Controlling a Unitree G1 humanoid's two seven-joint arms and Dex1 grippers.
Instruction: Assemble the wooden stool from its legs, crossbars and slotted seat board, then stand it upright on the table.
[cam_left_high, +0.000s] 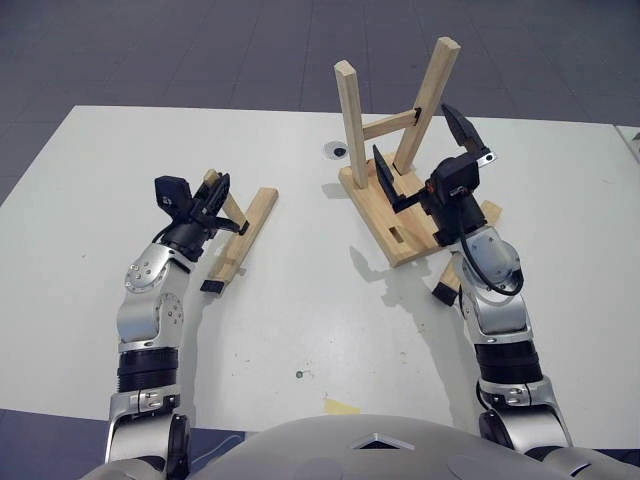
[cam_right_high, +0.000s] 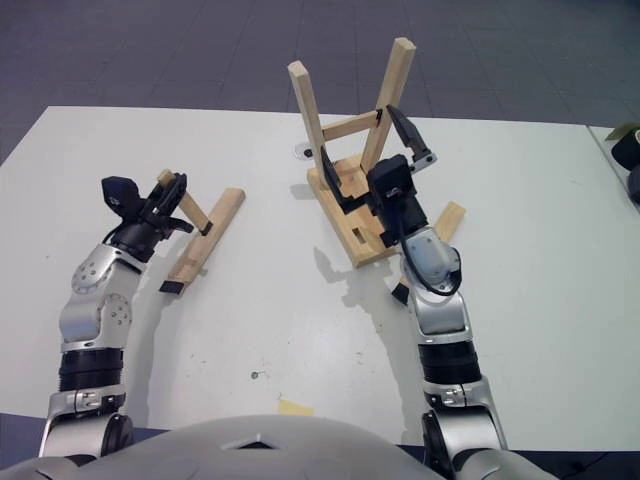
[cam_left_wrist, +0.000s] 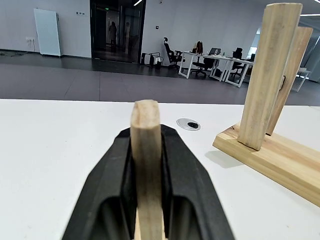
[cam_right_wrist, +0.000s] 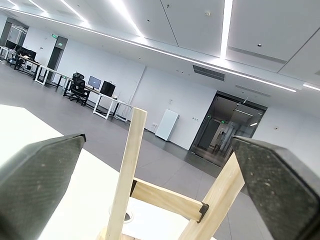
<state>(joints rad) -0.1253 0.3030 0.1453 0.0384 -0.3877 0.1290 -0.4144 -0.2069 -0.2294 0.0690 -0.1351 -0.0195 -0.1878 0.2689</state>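
The left tool (cam_left_high: 213, 200) is clenched on a short crossbar, which slants up from a loose leg on the tabletop (cam_left_high: 300, 320). That leg lies just beyond the tool's fingers, joined directly to the crossbar. The right tool (cam_left_high: 412, 135) is released, its jaws spread wide. One finger is raised well above the seat board (cam_left_high: 405, 240). The other is raised on the far side of the nearer of the two upright legs (cam_left_high: 350, 120), which already stand in the board and are tied by a crossbar (cam_left_high: 388, 125). Another wooden piece (cam_left_high: 450, 275) lies under the right forearm.

The parts look like light, stiff, smooth wood. They should not bend, but they could slide in a loose pinch or twist at the joints. The loose leg is probably best held by its crossbar, so the peg ends stay free for the slots. The board sits close ahead of the right tool. The tabletop's far edge is not far beyond the board, and there is open room between the two tools.
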